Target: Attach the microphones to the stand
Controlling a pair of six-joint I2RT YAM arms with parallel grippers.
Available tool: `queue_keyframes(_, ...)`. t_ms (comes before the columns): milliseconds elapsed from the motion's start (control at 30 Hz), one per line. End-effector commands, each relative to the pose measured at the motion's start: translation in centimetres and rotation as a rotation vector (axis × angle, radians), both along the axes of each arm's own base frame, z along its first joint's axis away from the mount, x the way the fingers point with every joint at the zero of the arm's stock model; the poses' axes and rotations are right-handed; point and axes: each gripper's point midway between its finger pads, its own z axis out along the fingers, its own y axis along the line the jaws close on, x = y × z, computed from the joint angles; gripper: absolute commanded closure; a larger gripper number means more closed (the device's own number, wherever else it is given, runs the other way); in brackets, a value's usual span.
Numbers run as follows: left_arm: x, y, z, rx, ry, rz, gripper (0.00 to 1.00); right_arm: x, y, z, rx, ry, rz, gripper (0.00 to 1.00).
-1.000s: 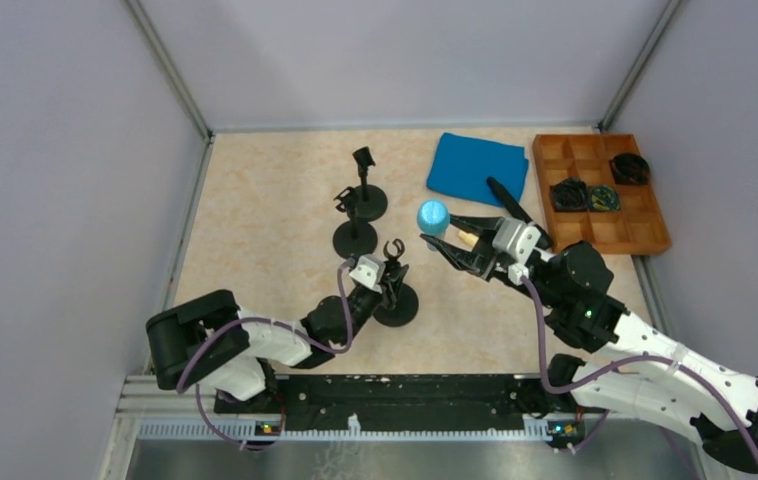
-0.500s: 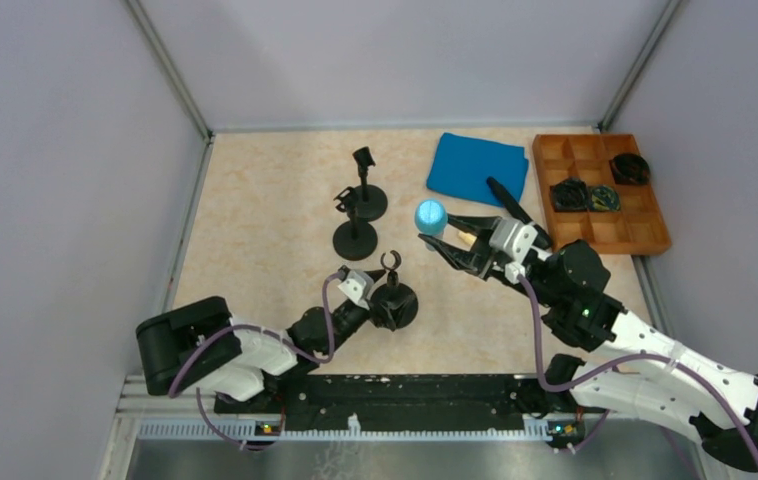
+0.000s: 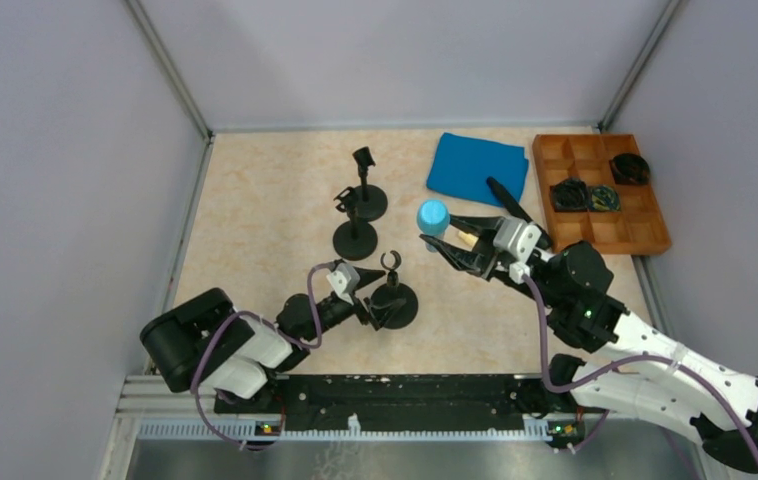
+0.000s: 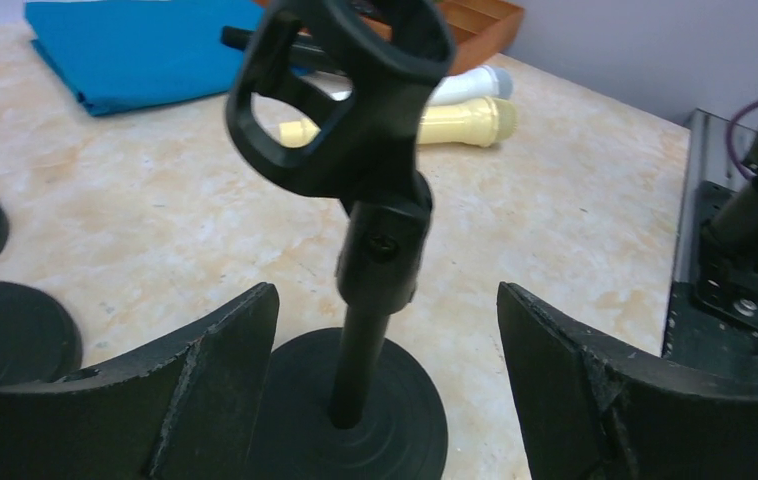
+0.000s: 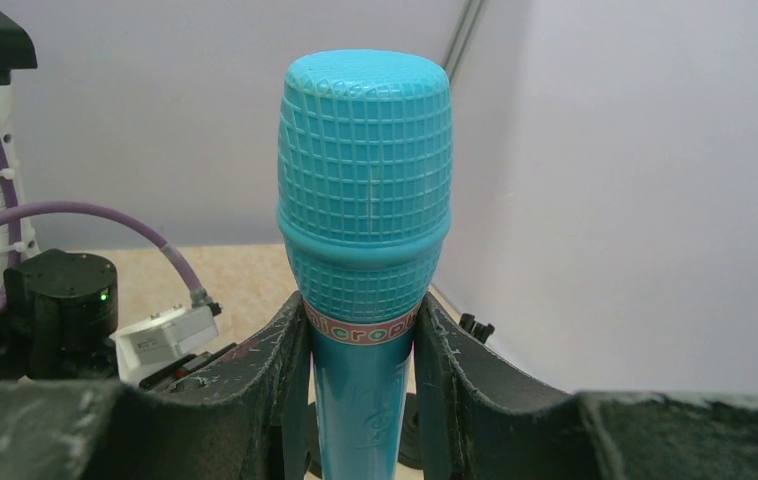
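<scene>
Your left tool (image 4: 385, 292) is open, just short of the stand (image 4: 383, 240) near the near edge of the beige marbled tabletop (image 3: 255, 215). Your right tool (image 5: 363, 325) grips the blue mic (image 5: 365, 190) upright above mid-tabletop. Pale lilac walls (image 3: 405, 60) close three sides.

Grid-patterned light blue microphone (image 5: 365, 230); black stand (image 4: 380, 230); blue cloth (image 3: 475, 165); cream microphone (image 4: 445, 122).

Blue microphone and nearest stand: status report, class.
Left gripper open, flanking the near stand, not touching. Right gripper shut on blue microphone. Nothing seen between them.
</scene>
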Motion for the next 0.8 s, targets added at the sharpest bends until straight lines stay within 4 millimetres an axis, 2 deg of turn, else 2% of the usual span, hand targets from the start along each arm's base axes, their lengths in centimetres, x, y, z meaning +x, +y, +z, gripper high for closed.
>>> queue_keyframes(0,-2.0,-0.9,6.2,-0.168,-0.180,-0.137,0.14,-0.8,-0.6,1.6,0.053,-0.030,0.012,1.00)
queue_keyframes(400,-1.2,-1.6,7.9,-0.202,-0.239,-0.163,0.16,-0.9,-0.7,1.6,0.051,-0.030,0.015,1.00)
queue_keyframes(767,-1.0,-1.5,8.8,-0.239,-0.240,-0.182,0.24,-0.8,-0.6,1.4,0.043,-0.028,0.014,1.00)
